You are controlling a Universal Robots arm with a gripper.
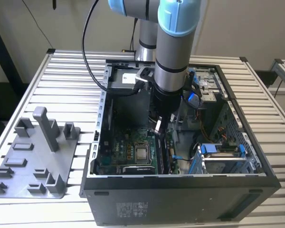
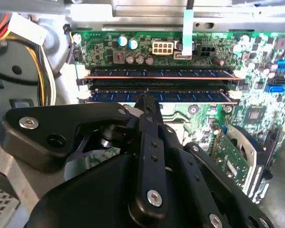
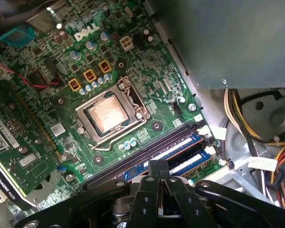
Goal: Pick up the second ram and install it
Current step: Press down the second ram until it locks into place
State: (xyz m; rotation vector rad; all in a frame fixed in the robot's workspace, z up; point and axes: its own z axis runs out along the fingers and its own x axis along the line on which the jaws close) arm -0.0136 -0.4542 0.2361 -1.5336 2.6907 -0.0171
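Note:
In the second wrist view two long dark memory sticks stand side by side in their slots on the green motherboard (image 2: 256, 109). The second ram (image 2: 194, 96) is the one closer to my fingers, and the other stick (image 2: 180, 72) lies just beyond it. My gripper (image 2: 145, 100) is shut, fingers pressed together, with its tip at the top edge of the second ram near its middle. In the first wrist view the shut gripper (image 3: 158, 165) hangs over the memory slots (image 3: 180, 148). In the exterior view the gripper (image 1: 158, 127) reaches down inside the open computer case (image 1: 180, 183).
A processor in its socket (image 3: 107, 111) sits beside the slots. Yellow and orange power cables (image 3: 242, 114) run along the case wall. A blue drive cage (image 1: 221, 149) fills the case at the exterior view's right. The grey holder tray (image 1: 33, 156) lies outside on the slatted table.

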